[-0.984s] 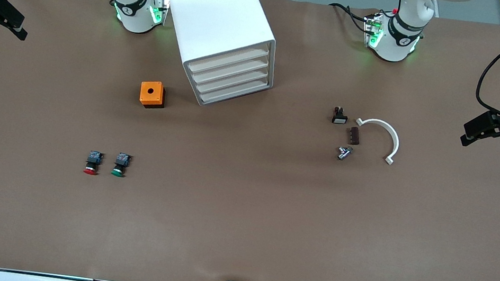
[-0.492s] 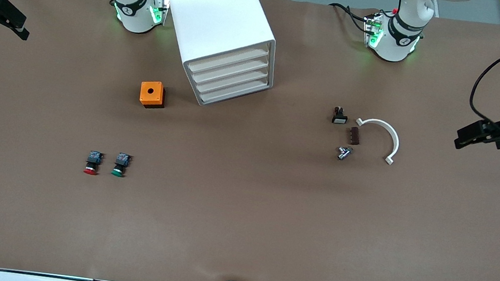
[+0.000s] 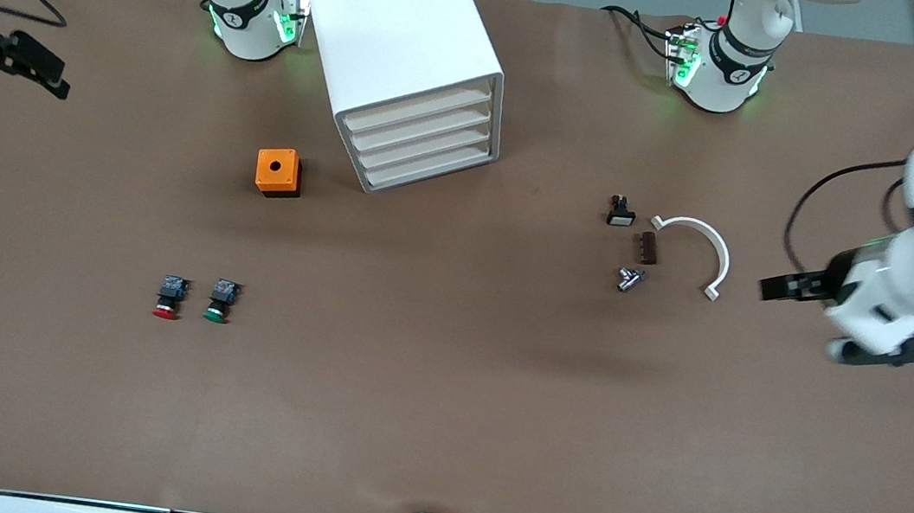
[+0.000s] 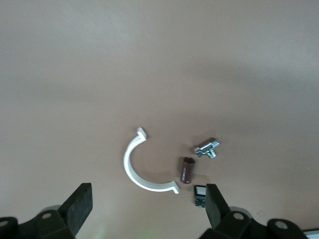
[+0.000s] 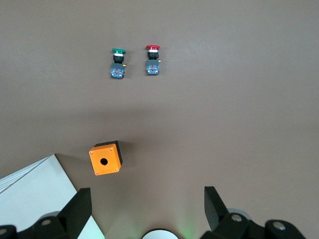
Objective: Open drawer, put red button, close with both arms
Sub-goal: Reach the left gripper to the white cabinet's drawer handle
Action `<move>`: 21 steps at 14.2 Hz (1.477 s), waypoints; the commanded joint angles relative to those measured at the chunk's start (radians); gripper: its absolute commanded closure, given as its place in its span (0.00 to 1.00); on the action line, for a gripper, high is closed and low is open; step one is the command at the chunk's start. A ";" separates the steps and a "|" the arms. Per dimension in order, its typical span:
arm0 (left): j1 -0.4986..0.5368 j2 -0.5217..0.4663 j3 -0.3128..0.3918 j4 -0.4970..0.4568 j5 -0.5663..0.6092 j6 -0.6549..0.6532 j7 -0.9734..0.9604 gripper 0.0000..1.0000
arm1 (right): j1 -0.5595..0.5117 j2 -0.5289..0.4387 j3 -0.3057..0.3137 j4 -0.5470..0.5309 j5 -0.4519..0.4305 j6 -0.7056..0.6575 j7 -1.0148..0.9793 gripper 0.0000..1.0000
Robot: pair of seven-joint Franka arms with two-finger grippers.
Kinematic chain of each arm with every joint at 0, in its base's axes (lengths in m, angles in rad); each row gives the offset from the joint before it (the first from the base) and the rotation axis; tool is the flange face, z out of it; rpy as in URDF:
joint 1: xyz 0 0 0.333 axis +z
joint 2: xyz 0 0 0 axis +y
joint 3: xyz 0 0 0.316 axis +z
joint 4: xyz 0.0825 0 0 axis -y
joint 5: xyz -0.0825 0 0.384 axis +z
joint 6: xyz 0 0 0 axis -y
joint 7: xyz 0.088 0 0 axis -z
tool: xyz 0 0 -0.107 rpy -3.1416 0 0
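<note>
Both grippers, left gripper (image 3: 776,287) and right gripper (image 3: 39,70), gape wide (holding nothing) above the table.

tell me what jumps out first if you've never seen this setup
The white cabinet with four shut drawers stands between the arm bases, with an orange box beside it. Nearer the front camera, the red button lies beside a green one. Both grippers are open: the left gripper over bare table by a white curved clip, the right gripper at its table end.
</note>
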 commanded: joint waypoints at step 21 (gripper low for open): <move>-0.349 0.452 -0.040 0.212 -0.855 -0.157 -1.593 0.00 | -0.027 0.130 0.004 0.038 0.002 0.087 -0.005 0.00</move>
